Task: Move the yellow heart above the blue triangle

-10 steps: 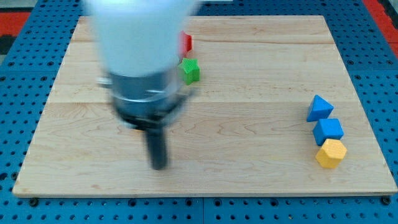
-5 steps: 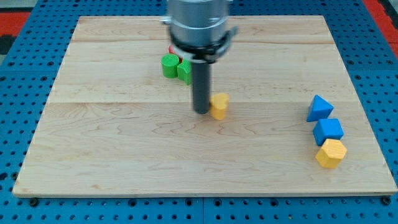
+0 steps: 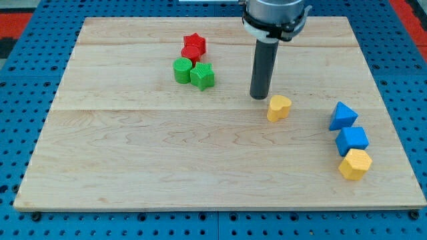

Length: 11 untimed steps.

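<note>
The yellow heart lies on the wooden board, right of the middle. My tip stands just to the heart's upper left, close to it; I cannot tell if it touches. The blue triangle lies near the board's right edge, to the right of the heart and slightly lower. There is a gap of about a block's width or more between heart and triangle.
Below the triangle sit a blue cube and a yellow hexagon in a column. At the upper middle-left cluster a red star, a green cylinder and a green star-like block.
My rod swept from the board's lower left to the middle and on to the right. The yellow heart has moved right, toward the blue triangle.
</note>
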### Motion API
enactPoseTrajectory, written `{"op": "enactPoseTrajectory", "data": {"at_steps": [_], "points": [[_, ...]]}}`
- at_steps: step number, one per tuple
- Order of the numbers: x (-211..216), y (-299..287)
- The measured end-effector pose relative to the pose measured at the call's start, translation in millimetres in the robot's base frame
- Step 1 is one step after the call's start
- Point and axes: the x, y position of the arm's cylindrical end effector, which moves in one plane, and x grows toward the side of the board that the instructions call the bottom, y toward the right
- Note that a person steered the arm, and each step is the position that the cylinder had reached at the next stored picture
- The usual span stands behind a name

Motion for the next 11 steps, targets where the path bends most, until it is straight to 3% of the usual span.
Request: {"op": "enactPoseTrajectory", "data": {"at_steps": [2, 3, 5, 6, 8, 11], "points": [[87, -66], [82, 0], [28, 22], [23, 42], [4, 17], [10, 103]]}}
